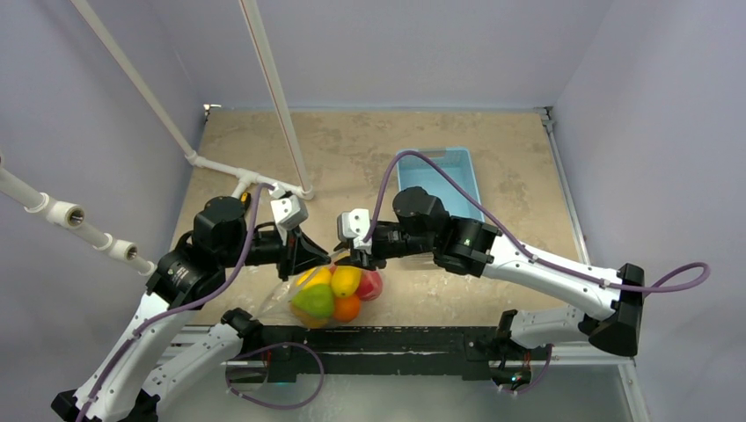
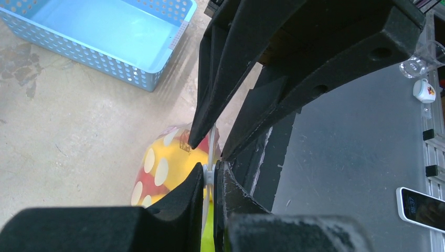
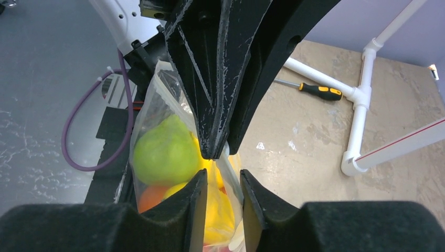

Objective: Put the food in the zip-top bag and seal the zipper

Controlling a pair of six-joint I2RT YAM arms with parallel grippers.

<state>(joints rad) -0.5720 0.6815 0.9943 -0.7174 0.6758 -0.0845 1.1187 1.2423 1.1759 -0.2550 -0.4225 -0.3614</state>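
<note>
Over the tan table (image 1: 352, 149), left hand (image 2: 210, 176) pinches the zipper (image 2: 212, 149); right hand (image 3: 223, 184), narrowly apart, straddles it, food (image 3: 165, 152) half-hidden.

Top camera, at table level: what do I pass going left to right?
In order: white pipe frame → left gripper → right gripper → blue basket. The bag of fruit spans under both grippers, so it is left out.

Upper middle of the counter (image 1: 369, 149) is bare; blue basket (image 1: 444, 171) blocks right of middle; white pipes (image 1: 274, 92) cross the upper left; left tool (image 1: 318, 258) and right tool (image 1: 354, 258) crowd the bag (image 1: 330, 297), lower middle.
</note>
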